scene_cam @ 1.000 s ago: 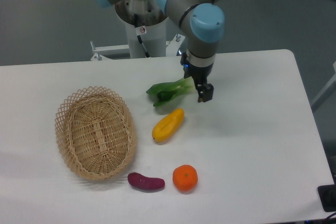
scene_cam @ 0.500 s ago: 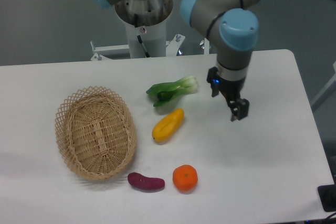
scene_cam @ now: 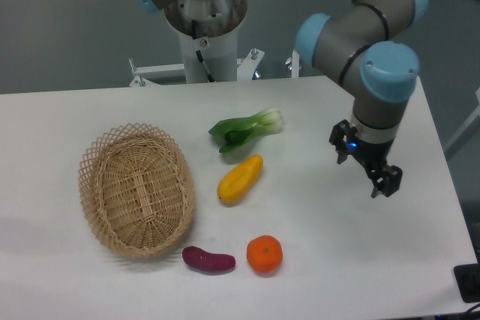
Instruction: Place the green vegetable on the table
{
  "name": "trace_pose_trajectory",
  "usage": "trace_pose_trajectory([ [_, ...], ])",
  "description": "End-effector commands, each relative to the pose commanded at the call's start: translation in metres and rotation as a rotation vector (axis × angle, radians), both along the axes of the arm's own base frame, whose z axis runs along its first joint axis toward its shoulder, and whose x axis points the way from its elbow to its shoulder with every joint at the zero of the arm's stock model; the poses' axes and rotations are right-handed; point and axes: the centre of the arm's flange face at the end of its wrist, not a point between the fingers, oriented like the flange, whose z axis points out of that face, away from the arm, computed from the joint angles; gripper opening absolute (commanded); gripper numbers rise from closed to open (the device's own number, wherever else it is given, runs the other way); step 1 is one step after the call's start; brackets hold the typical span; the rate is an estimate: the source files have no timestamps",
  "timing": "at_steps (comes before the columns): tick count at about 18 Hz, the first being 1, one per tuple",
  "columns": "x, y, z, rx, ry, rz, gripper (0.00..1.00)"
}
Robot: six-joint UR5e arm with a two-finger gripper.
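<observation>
Pincer (scene_cam: pixel 385 183), empty, opening unclear, hangs well right of the green vegetable (scene_cam: pixel 246 128) lying on the table (scene_cam: pixel 67 110)

The scene is viewed by a single fixed camera, set high in front and angled down toward the arm's base (scene_cam: pixel 201 28). Nearly the whole table (scene_cam: pixel 90 282) is taken in from a moderate distance. No second view is provided.

Bare table (scene_cam: pixel 360 245) lies around my gripper (scene_cam: pixel 384 182); leftward, the vegetable (scene_cam: pixel 244 128), fruit (scene_cam: pixel 240 178) and basket (scene_cam: pixel 136 189) crowd it.
</observation>
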Motion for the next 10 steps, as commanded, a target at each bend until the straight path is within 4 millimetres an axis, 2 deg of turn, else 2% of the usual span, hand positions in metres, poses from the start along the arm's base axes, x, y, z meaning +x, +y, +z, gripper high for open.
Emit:
trace_pose_trajectory([
  [4, -0.021, 0.01, 0.002, -0.008, -0.014, 0.042, 1.0],
  [10, -0.02, 0.009, 0.001, -0.017, -0.015, 0.042, 1.0],
])
